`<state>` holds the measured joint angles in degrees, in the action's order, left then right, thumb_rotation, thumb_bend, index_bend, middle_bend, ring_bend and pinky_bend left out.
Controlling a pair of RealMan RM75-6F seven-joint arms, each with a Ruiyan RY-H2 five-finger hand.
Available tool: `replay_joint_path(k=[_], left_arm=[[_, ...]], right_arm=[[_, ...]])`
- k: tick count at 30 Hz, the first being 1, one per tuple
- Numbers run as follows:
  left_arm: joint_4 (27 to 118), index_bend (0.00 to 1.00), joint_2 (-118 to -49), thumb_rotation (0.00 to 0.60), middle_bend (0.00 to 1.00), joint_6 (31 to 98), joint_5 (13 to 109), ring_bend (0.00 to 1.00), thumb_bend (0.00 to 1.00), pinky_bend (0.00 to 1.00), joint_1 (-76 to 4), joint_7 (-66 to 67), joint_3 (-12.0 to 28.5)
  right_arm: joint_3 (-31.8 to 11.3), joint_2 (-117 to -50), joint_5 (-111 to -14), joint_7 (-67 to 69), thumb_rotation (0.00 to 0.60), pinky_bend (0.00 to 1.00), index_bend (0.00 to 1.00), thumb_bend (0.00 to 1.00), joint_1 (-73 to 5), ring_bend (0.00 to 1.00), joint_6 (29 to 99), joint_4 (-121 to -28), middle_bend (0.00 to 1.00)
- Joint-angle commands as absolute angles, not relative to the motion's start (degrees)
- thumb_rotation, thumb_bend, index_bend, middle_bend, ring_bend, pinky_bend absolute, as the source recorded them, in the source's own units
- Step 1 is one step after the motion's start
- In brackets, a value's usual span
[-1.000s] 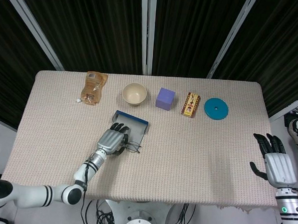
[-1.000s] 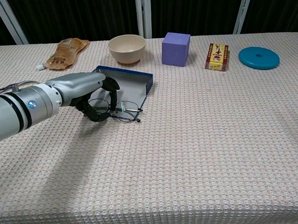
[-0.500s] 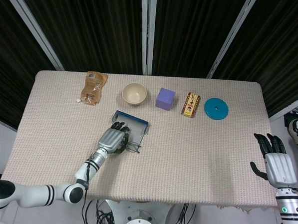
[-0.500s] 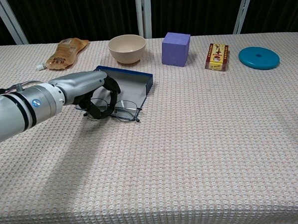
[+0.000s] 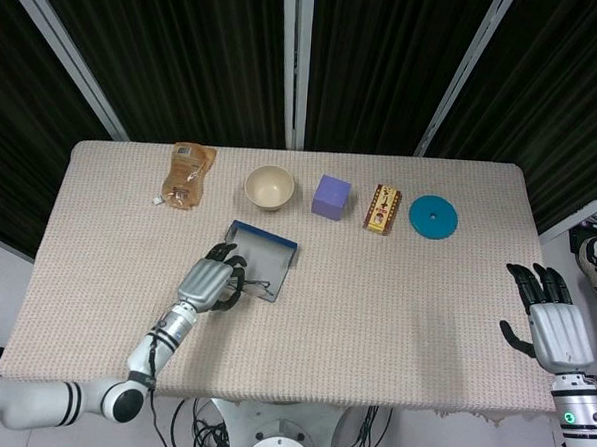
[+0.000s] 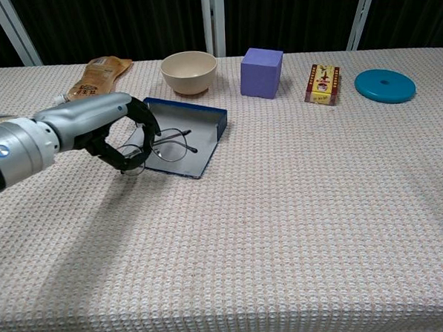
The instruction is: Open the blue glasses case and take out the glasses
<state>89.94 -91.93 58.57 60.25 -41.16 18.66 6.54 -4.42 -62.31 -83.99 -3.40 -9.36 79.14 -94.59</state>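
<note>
The blue glasses case (image 5: 261, 261) (image 6: 182, 129) lies open and flat on the table, just in front of the bowl. My left hand (image 5: 206, 282) (image 6: 113, 131) is at the case's left side with its fingers curled around the thin wire-framed glasses (image 6: 168, 147) (image 5: 247, 281). The glasses hang slightly above the case's front left corner, with one lens and both temple tips sticking out to the right of the hand. My right hand (image 5: 551, 325) hovers open with spread fingers beyond the table's right edge, far from the case; it shows only in the head view.
Along the back of the table (image 6: 299, 229) stand a brown pouch (image 6: 96, 76), a cream bowl (image 6: 189, 71), a purple cube (image 6: 262, 72), a small yellow-red box (image 6: 322, 83) and a blue disc (image 6: 384, 85). Dark curtains hang behind.
My left hand has drawn back to the left and risen, lifting the glasses so that they now hang over the open case. The right hand has not moved.
</note>
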Motion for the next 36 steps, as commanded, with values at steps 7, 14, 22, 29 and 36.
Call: replay_joint_path(k=[7,14,22,29,36], left_arm=[[96.4,0.69,-86.2,0.6,0.23,61.2,62.1,0.0,0.57,0.0,-35.5,17.9,1.2],[99.7,0.29,-84.0,0.6,0.12,55.7,60.6,0.0,0.35,0.0,-36.3,15.8,1.0],[100.5,0.04,-83.0,0.6,0.04,57.0,63.9,0.0,0.11,0.0,-35.6,10.6,3.7],[96.2,0.11,-79.1,0.6,0.06,69.6,67.2,0.0,0.09,0.0,-30.7,7.2,8.5],[86.7,0.29,-73.4,0.6,0.15,77.0,68.3,0.0,0.12,0.0,-24.4,3.2,9.1]], right_arm=[[-4.4,-62.6,-84.2,-3.6,0.6,0.01,0.04,0.24,-9.9,0.0,78.4,-94.6,0.13],[-4.5,-62.4,-84.3,-3.9,0.6,0.01,0.04,0.24,-10.1,0.0,78.5,-94.9,0.13],[-4.5,-62.0,-84.1,-3.8,0.6,0.01,0.04,0.24,-9.7,0.0,79.2,-95.2,0.13],[-4.8,-61.3,-84.3,-3.3,0.6,0.01,0.04,0.24,-9.8,0.0,79.3,-95.2,0.13],[-4.8,-60.3,-85.5,1.3,0.6,0.01,0.04,0.24,-10.3,0.0,79.0,-94.5,0.13]])
